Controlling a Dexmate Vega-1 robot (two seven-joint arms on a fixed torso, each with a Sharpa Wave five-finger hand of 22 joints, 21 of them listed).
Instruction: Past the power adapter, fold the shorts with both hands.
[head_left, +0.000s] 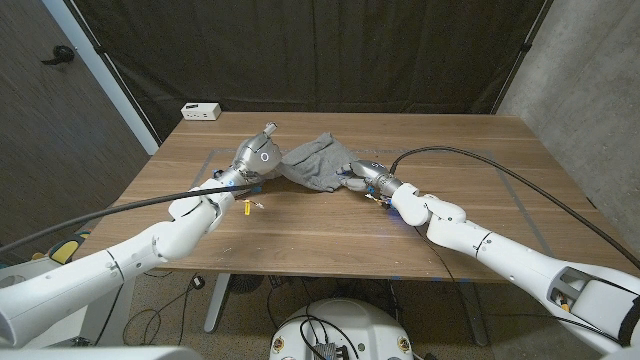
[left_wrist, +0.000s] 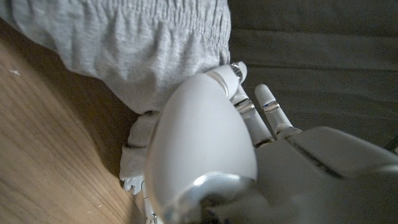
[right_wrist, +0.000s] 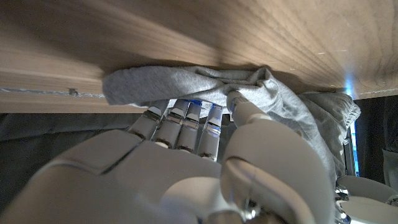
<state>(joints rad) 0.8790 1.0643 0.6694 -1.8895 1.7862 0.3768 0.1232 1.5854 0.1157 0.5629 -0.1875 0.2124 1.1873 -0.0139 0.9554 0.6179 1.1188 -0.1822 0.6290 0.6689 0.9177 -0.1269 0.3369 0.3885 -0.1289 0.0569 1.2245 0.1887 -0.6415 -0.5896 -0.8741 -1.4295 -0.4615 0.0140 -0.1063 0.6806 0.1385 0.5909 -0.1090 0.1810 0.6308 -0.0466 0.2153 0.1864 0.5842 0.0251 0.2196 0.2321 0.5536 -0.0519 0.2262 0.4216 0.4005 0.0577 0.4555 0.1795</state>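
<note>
The grey shorts (head_left: 318, 163) are stretched between the hands, their left end lifted off the far middle of the wooden table (head_left: 480, 215), nearer than the white power adapter (head_left: 201, 111) at the far-left edge. The left hand (head_left: 257, 155) is gripping their left side — fingers curled into the cloth — and the right hand (head_left: 368, 178) is pinching their right edge.

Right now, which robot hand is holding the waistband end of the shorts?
The left robot hand: its wrist view shows the gathered elastic waistband of the grey shorts at its fingers. The right robot hand holds plain crumpled fabric at the other end.
</note>
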